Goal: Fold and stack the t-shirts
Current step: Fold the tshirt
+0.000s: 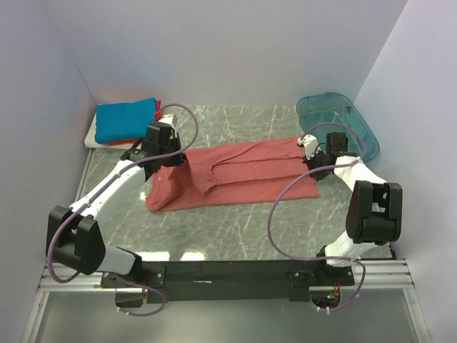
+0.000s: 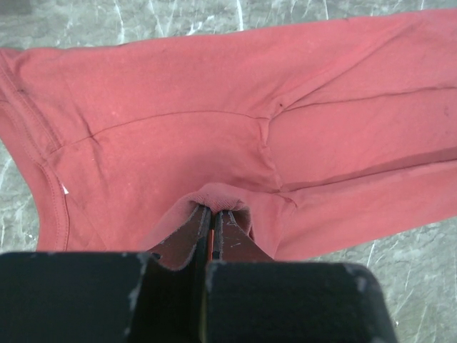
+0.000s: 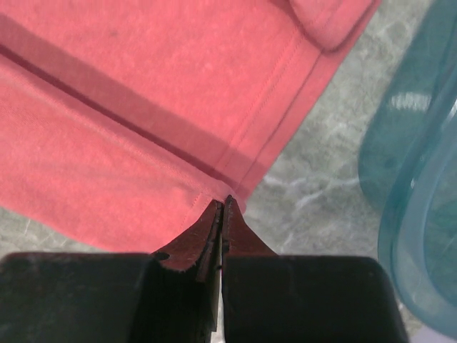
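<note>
A large salmon-pink t-shirt (image 1: 235, 175) lies spread lengthwise across the middle of the table, partly folded over itself. At its left end my left gripper (image 1: 173, 158) (image 2: 214, 209) is shut on a bunched fold of the cloth, which wraps over the fingertips. My right gripper (image 1: 313, 155) (image 3: 223, 204) is shut at the shirt's right end, pinching the hem (image 3: 268, 93) near a corner. In the back left corner a folded bright blue t-shirt (image 1: 126, 120) rests on top of folded red and white ones (image 1: 100, 141).
A translucent teal plastic bin (image 1: 337, 121) (image 3: 421, 186) stands at the back right, close beside my right gripper. Walls close in the table on the left, back and right. Cables loop from both arms over the table.
</note>
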Controlling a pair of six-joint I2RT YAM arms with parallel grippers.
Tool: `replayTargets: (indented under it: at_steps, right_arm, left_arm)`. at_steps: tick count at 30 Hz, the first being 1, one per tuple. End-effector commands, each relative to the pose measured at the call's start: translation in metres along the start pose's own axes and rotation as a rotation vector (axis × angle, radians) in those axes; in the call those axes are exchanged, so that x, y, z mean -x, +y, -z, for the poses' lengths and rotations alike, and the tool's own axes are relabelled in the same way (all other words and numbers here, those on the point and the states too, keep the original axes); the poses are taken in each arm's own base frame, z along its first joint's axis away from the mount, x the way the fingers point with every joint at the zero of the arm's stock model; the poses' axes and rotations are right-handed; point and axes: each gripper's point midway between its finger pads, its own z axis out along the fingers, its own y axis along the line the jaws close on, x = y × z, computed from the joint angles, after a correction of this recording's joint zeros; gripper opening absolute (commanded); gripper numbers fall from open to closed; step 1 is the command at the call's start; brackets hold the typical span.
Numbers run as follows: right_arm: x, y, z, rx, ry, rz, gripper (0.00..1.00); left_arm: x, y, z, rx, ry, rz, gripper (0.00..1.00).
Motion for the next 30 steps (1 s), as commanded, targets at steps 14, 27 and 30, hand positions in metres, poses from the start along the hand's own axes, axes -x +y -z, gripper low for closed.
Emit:
replayTargets:
  at_steps: [14,27,30]
  right_arm:
    - [0.029,-0.02,-0.015,-0.06,-0.007,0.021,0.0]
    - [0.081,-0.041,-0.01,-0.322,-0.111,-0.129,0.56]
    - [0.079,-0.031,0.002,-0.281,-0.113,-0.089,0.57]
  left_arm:
    - [0.025,-0.008,-0.009,-0.048,-0.05,-0.014,0.0]
    - [0.025,-0.007,-0.013,-0.051,-0.048,-0.024,0.0]
    - [0.025,-0.008,-0.014,-0.053,-0.042,-0.027,0.0]
